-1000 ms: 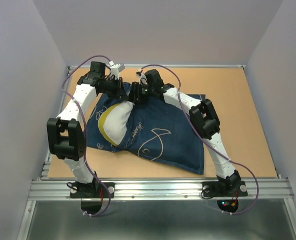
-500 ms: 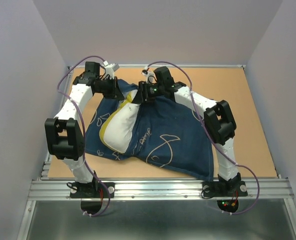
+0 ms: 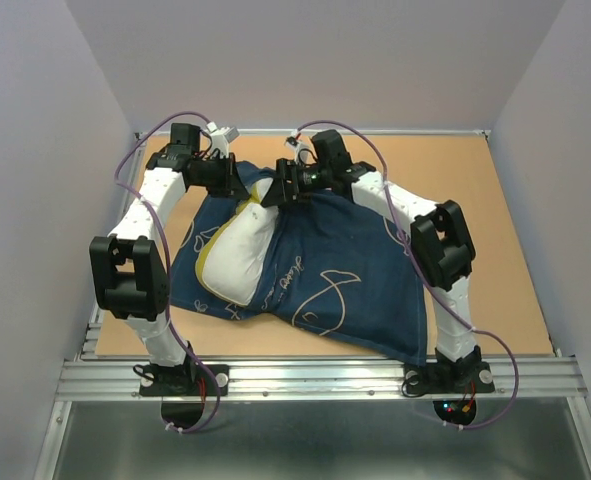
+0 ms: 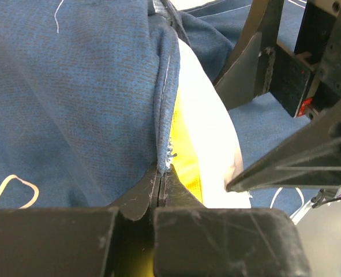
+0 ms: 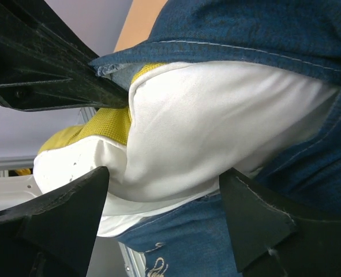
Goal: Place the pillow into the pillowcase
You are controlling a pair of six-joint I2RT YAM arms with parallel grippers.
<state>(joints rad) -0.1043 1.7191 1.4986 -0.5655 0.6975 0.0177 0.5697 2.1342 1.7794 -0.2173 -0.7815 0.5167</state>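
The navy pillowcase (image 3: 345,270) lies across the middle of the table, its mouth raised at the far left. The white pillow (image 3: 240,250) with its yellow band bulges out of that mouth, partly inside. My left gripper (image 3: 237,182) is shut on the pillowcase's frayed hem (image 4: 163,156), right beside the yellow band (image 4: 184,150). My right gripper (image 3: 273,193) faces it from the right and stands open. Its fingers (image 5: 72,213) are spread either side of the pillow's white bulge (image 5: 216,127) and the lower hem of the case (image 5: 216,242), without pinching either.
The brown tabletop (image 3: 495,200) shows to the right of and behind the case. Grey walls stand close on the left, back and right. A metal rail (image 3: 315,375) runs along the near edge by the arm bases. The two grippers are a few centimetres apart.
The right arm lifted and moved to the right while the left stayed nearly in place, and the pillow bulges out more. The right gripper's jaws have spread wide and let go of the fabric. The left stays clamped.
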